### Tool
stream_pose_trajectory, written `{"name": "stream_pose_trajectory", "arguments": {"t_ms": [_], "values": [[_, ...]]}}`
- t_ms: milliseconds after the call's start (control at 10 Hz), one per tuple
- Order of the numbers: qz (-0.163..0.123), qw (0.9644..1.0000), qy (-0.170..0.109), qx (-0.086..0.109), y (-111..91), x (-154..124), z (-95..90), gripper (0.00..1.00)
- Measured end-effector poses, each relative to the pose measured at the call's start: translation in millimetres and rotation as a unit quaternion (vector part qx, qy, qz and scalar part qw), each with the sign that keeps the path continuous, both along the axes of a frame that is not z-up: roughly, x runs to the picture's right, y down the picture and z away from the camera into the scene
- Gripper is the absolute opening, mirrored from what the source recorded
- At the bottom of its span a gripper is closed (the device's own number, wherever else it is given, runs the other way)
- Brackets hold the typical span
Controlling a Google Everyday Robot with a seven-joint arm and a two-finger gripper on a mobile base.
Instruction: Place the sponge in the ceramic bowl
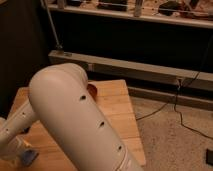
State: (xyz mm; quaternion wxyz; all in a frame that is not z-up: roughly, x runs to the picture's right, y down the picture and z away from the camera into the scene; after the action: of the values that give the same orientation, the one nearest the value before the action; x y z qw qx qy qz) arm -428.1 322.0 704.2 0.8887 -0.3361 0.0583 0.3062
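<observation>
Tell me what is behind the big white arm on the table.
Only a reddish-brown edge of the ceramic bowl shows behind the arm; its inside is covered. The gripper is low at the left, by the blue sponge.
</observation>
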Motion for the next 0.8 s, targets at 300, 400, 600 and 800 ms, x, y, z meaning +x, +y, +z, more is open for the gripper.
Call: {"name": "stream_pose_trajectory", "arguments": {"t_ms": [300,400,600,800], "values": [[0.001,1.0000,-0.002,0.000,0.1,-4.6,-0.3,0.65],[-0.002,1.0000,0.001,0.002,-0.5,-3.1,1.0,0.65],[-0.006,0.9999,0.008,0.004,0.7,-0.5,4.0,0.65],[-0.008,0.9999,0.011,0.003,3.8,-3.0,7.2,0.65]]}}
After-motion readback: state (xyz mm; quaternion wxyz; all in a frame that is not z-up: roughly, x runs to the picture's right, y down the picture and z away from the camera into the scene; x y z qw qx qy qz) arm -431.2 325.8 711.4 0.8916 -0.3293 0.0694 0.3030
